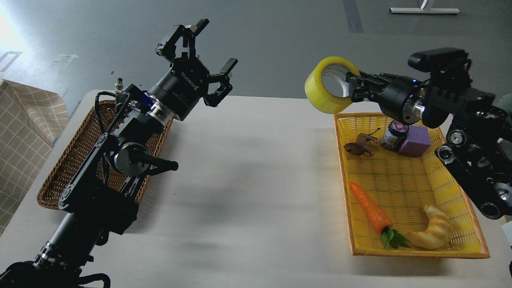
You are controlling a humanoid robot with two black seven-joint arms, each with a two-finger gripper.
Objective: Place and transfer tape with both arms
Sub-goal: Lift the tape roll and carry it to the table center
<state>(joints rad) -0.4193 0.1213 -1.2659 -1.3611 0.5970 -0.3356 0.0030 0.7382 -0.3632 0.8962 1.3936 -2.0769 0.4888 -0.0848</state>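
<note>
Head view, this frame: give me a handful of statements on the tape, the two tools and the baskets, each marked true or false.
1. The right tool holds the tape in the air. True.
2. The left tool is closed on the tape. False: it is open and holds nothing.
3. The carrot lies in the yellow basket. True.
4. The croissant lies in the brown wicker basket. False: it lies in the yellow basket, beside the carrot.
5. The tape rests on the table. False: it is lifted above the yellow basket's far left corner.
</note>
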